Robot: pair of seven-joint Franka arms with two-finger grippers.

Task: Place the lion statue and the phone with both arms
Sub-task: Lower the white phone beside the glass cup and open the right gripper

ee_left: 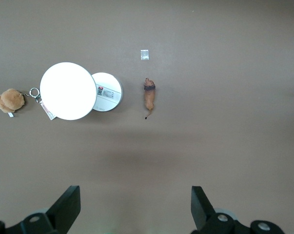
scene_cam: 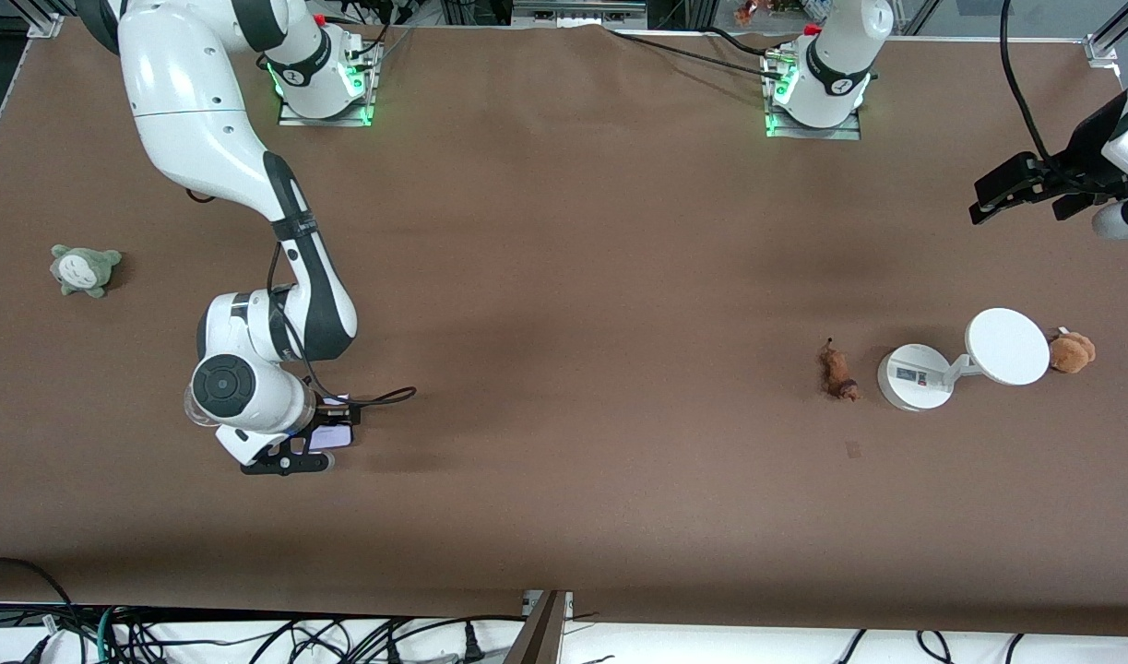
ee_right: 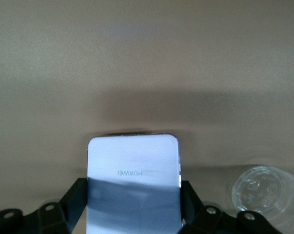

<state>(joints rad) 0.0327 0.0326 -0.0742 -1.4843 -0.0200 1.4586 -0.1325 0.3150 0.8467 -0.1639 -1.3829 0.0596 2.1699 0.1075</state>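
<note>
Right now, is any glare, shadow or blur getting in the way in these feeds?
Left wrist view: the stand's disc is blown out to pure white, but the lion statue is crisp. Right wrist view: the right end effector holds the phone, whose lower half sits in shadow, and the HUAWEI lettering looks soft. Front view: evenly lit, with soft arm shadows on the table.

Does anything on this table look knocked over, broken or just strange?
Nothing looks broken or spilled. The lion statue lies on its side beside the white stand. The right gripper clamps the phone by its edges; the left gripper hangs open above the lion.
</note>
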